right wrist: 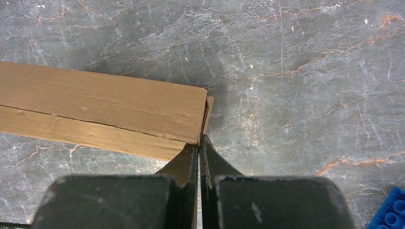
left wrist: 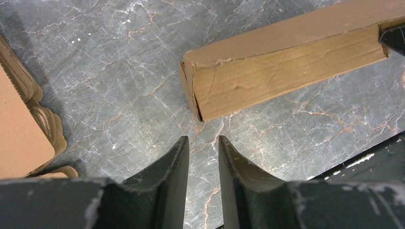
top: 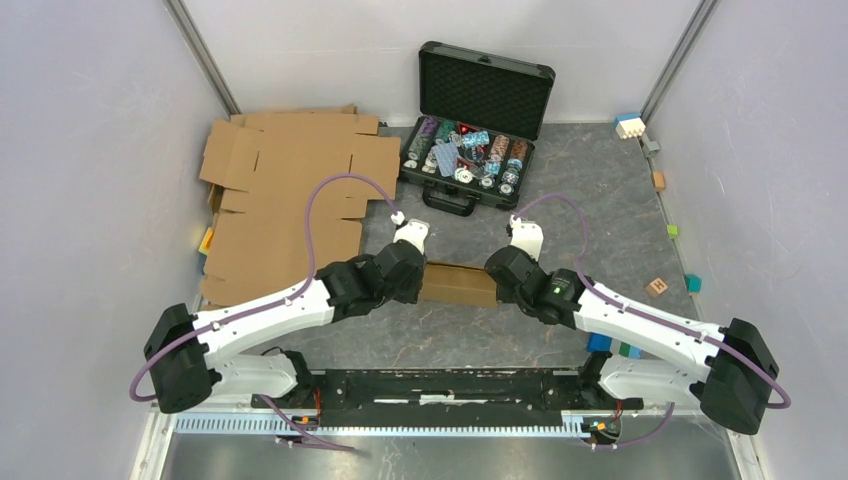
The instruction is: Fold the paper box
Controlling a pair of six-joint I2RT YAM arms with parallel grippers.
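Note:
The paper box (top: 460,283) lies on the marble table as a folded-up brown carton between my two wrists. In the left wrist view its left end (left wrist: 229,88) sits just beyond my left gripper (left wrist: 204,139), which is open with a narrow gap and only table between the fingers. In the right wrist view the box (right wrist: 100,109) stretches off to the left. My right gripper (right wrist: 199,138) is shut, its tips touching the box's near right corner beside a small end flap (right wrist: 208,112). From above, both wrists hide their fingers.
Bigger flat cardboard sheets (top: 285,200) are stacked at the back left, their edge (left wrist: 21,129) close to the left gripper. An open black case of chips (top: 470,130) stands at the back. Small coloured blocks (top: 657,287) dot the right side, and a blue one (right wrist: 391,214) lies near the right gripper.

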